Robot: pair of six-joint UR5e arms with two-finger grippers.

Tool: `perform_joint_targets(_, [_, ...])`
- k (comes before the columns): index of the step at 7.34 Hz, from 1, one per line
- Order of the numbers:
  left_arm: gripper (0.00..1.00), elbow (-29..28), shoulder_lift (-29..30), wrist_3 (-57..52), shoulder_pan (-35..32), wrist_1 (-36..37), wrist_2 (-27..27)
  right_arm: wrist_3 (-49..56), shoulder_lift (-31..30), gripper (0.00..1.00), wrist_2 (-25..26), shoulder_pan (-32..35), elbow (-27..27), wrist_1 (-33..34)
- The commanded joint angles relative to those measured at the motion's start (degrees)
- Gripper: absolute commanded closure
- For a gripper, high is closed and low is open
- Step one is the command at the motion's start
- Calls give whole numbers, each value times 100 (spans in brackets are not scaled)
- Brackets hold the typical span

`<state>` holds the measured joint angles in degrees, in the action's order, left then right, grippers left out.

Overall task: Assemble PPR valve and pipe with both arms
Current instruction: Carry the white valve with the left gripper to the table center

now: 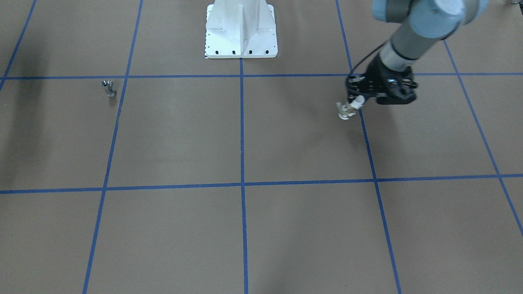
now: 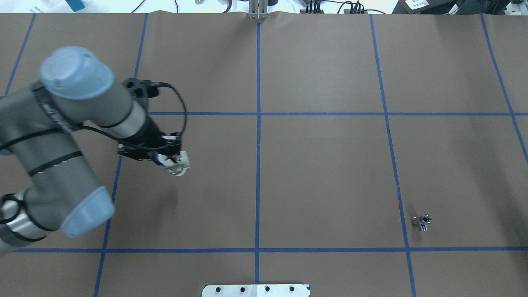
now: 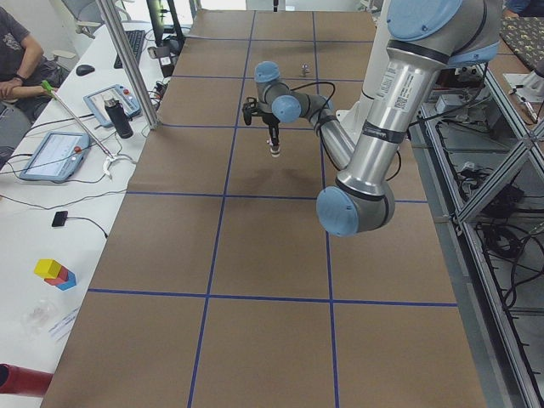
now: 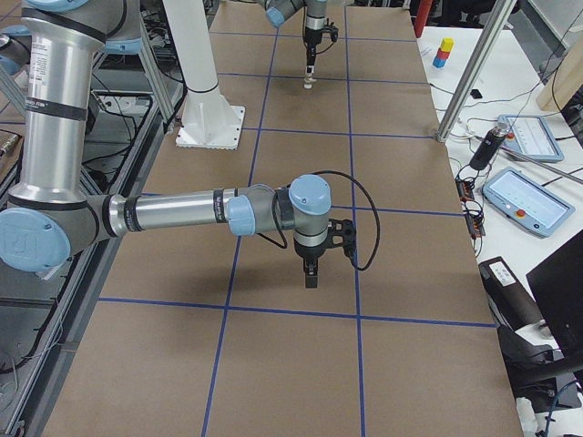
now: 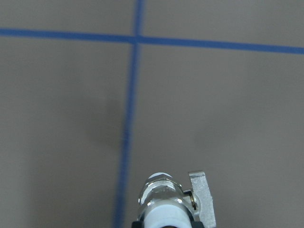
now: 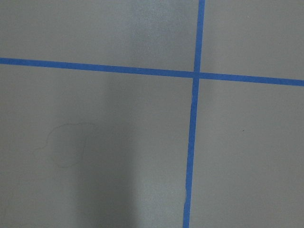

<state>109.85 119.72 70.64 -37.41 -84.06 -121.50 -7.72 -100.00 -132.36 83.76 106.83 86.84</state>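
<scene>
White-ended PPR valve point(image 2: 180, 166): clamped in left gripper point(image 2: 170, 159) at overhead nine o'clock, free end exposed for mating. Pipe point(image 2: 423, 222): rests on table point(image 2: 321, 173) at four o'clock, ungrasped. Right gripper point(image 4: 311, 276): jaw state cannot be told.

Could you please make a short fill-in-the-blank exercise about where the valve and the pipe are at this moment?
1. The PPR valve is held in the gripper of the robot's ____ arm.
2. The pipe rests untouched on the table, on the robot's ____ side.
3. The tape lines on the table are ____ in colour.
Missing words: left; right; blue.
</scene>
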Motion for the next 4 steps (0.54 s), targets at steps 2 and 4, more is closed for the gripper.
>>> perform_joint_targets(2, [100, -1366, 1780, 547, 463, 364, 337, 16, -2, 1, 0, 0, -48, -1])
perform_joint_targets(4, [100, -1739, 2046, 538, 611, 311, 591, 16, 7, 1, 0, 0, -48, -53])
